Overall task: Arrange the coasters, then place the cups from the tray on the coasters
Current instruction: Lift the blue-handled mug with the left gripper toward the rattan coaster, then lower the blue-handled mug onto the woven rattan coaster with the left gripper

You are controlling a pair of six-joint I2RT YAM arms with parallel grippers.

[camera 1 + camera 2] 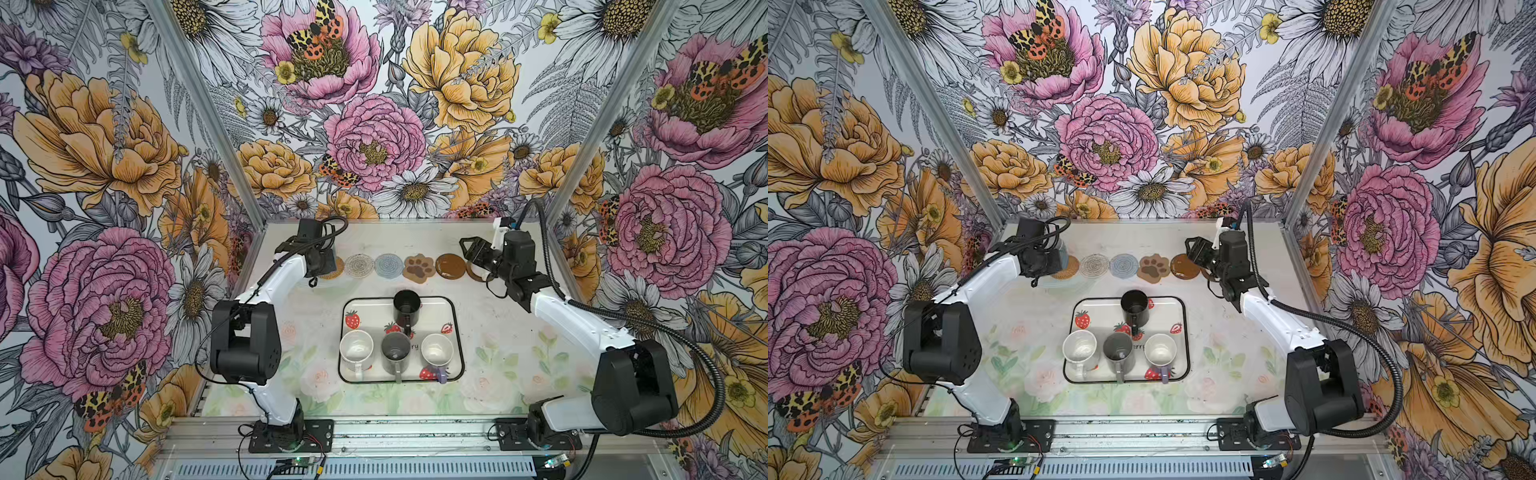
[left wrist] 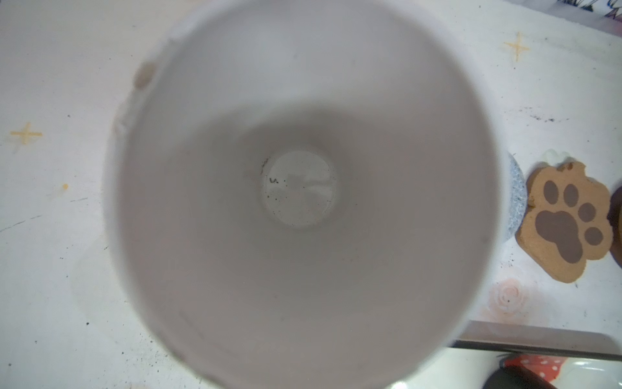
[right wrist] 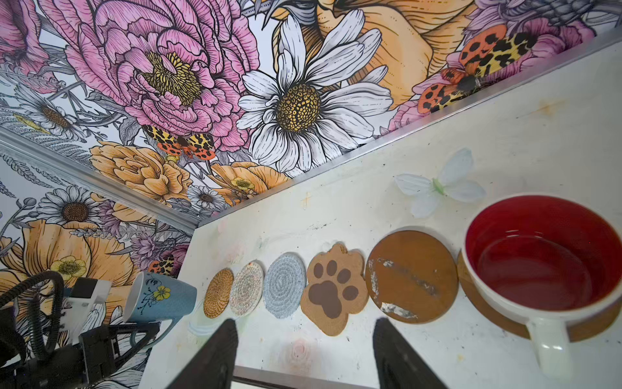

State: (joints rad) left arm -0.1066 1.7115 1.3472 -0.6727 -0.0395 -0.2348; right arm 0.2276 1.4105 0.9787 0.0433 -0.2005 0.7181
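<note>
The white table (image 1: 490, 316), faintly printed with pale flowers, carries the tray (image 1: 444, 307) at its middle. Cups cover most of the tray's printed word, so only the end "erry" reads in a top view, among red strawberries. On the tray the black cup (image 1: 407, 309) stands at the far edge. The white cup (image 1: 356, 349), the grey cup (image 1: 395, 352) and the lavender cup (image 1: 436, 351) line the near edge, handles pointing to the near side. The light blue cup (image 3: 165, 298), marked with a yellow flower sprig, is tilted with its mouth toward the left wrist camera. The left gripper (image 3: 148, 331) seems clamped on its handle, though its fingers are largely hidden. This cup is just beside the tan rattan coaster (image 3: 218, 293), at the left end of the coaster row. At the right end the white cup with a red interior (image 3: 545, 266) sits upright on a glossy brown disc (image 3: 481, 308). The right gripper (image 3: 304, 323) is empty, jaws apart, near that cup but clear of it, and in its wrist view its fingers frame the paw-shaped coaster (image 3: 331, 289). Beyond the tray the row runs from the rattan mat through the whitish woven coaster (image 3: 247, 289), the grey-blue woven coaster (image 3: 284, 286) and the paw, then the bare brown disc (image 3: 412, 276), edges close or touching.
</note>
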